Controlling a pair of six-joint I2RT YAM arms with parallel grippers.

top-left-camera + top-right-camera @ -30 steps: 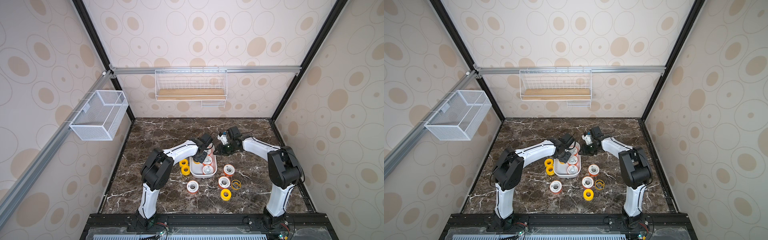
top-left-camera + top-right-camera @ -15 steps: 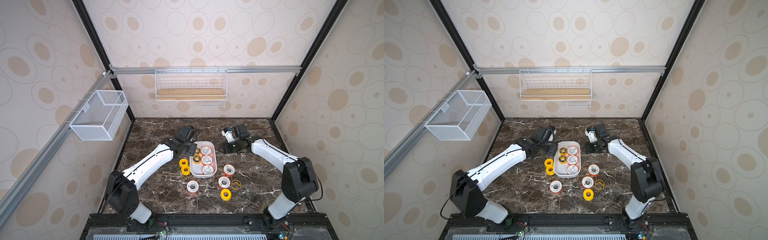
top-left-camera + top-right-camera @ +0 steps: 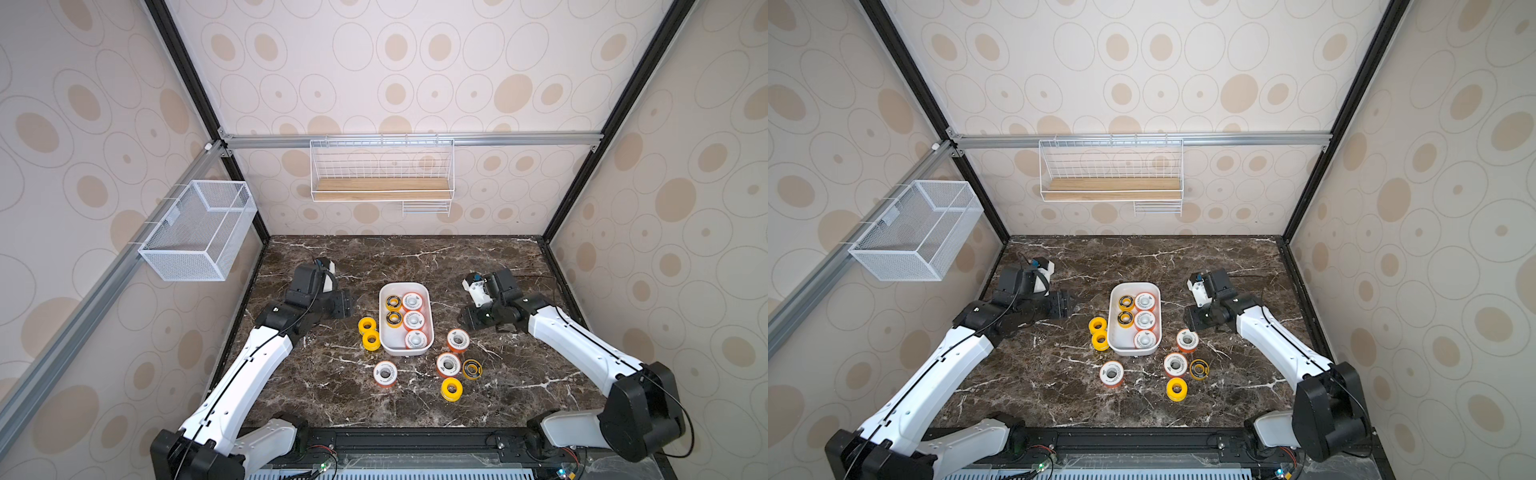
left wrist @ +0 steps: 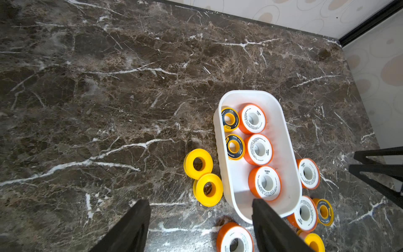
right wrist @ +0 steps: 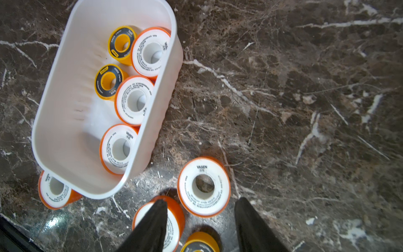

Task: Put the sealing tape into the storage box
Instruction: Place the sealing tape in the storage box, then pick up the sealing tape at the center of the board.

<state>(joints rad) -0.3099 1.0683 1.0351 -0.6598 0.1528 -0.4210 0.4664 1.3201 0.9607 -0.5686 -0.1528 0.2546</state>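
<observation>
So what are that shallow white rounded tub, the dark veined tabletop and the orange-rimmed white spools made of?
The shallow white rounded tub looks like moulded plastic: smooth, slightly glossy, thin one-piece walls. The dark veined tabletop looks like polished marble or a print of it: white veins, glare. The orange-rimmed white spools seem hard plastic, faces printed.

Circle-patterned beige walls (image 3: 415, 62), dark marble tabletop (image 3: 395, 257), wire shelf (image 3: 381, 189), mesh basket (image 3: 195, 232).

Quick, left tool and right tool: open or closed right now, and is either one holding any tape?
Left tool: open, holding nothing.
Right tool: open, holding nothing.
</observation>
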